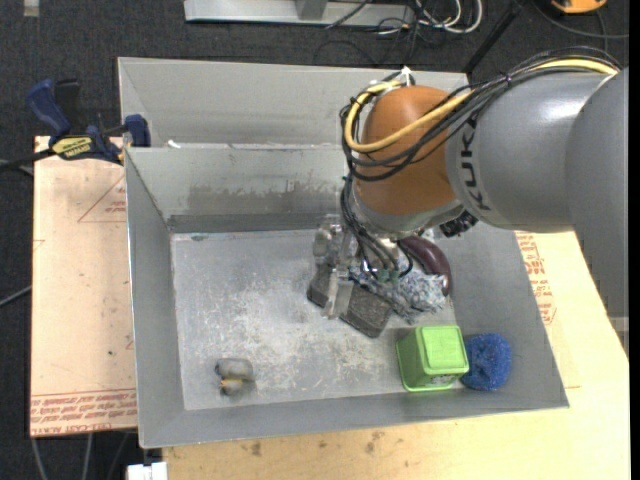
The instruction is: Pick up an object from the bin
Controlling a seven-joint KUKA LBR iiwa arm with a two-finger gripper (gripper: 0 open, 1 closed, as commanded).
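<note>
**Locating the Pincer and the Bin Contents**

The pincer sits low over the floor of the grey bin, slightly right of the frame's centre, beneath the arm's orange cover. Whether it is set wide or narrow cannot be told.

Nearest item: a crumpled silvery wad, just beside the pincer on its right. A dark purple piece lies against the wad's upper edge.

Lower right of the frame: a green block touches a blue spongy ball.

Lower left: a small beige lump lies well apart from the rest.
</note>
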